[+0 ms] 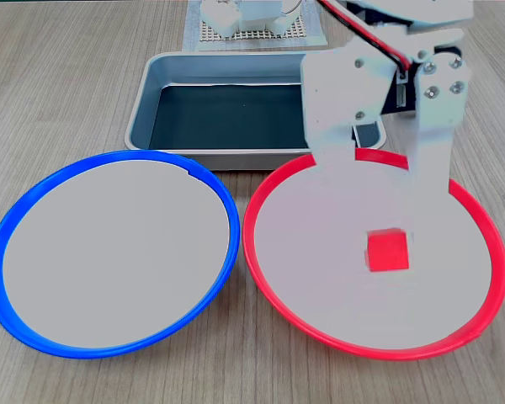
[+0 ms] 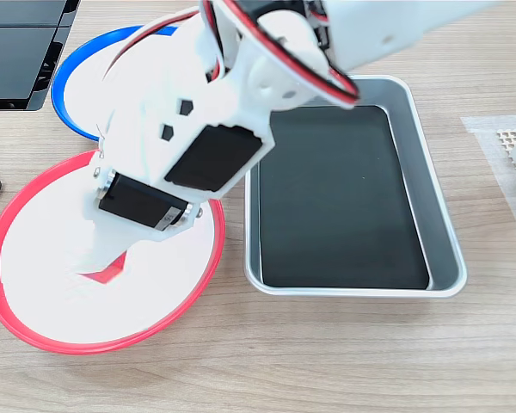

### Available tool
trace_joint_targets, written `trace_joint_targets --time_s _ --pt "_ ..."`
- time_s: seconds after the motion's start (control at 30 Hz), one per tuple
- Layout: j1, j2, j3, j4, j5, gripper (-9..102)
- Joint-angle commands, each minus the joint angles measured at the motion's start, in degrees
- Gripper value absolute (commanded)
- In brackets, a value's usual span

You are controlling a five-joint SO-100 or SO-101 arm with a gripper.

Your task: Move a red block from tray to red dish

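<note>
Nearest to us in a fixed view lie two large round shallow plates side by side on the wood-grain table (image 1: 67,76): at left the blue-rimmed plate (image 1: 17,215) with a pale grey centre that holds nothing, and at right the red dish (image 1: 261,252), a plate of the same size with a bright red rim and pale grey centre. Inside the red dish, right of its middle, we see the red block (image 1: 387,251), a small bright red cube, resting on the grey surface. The white two-finger gripper (image 1: 385,172) hangs above it, its two broad fingers only a little apart, and the claw grips nothing. In another fixed view the arm's white body and black motors cover much of the red dish (image 2: 9,301), and just a red sliver of the block (image 2: 110,274) peeks out under the gripper (image 2: 103,258). Beyond the plates sits the rectangular silver-grey metal tray (image 1: 147,93) with rounded corners, raised walls and a black bottom; we see nothing lying on the part of its bottom that shows. In the other fixed view the tray (image 2: 439,224) lies just beside the red dish.
</note>
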Motion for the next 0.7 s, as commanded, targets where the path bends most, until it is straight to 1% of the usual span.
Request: trace_joint_targets --time_s 0.0,0.17,0.2,0.23,0.3,0.4,0.43,0.47,0.5,0.57,0.6,0.67 --pt "0.18 1.93 0.53 -0.97 -1.14 18" --pt "-0.09 4.22 2.11 -2.29 -1.76 25" --pt "-0.09 5.27 2.72 -3.52 -0.62 26" --pt "-0.09 7.56 3.60 -6.24 3.52 26" --pt "0.00 11.43 5.19 -11.51 13.54 26" --pt "1.05 20.13 8.96 -17.49 34.45 23" --pt "2.11 24.79 12.22 -20.21 42.98 14" --pt "2.90 28.48 15.21 -22.68 47.81 1" --pt "4.31 33.13 19.34 -26.10 54.14 0" --pt "7.29 41.48 28.83 -37.00 69.35 0" --pt "8.44 45.35 32.96 -39.99 75.67 0" --pt "10.02 53.79 41.84 -44.56 82.88 0"
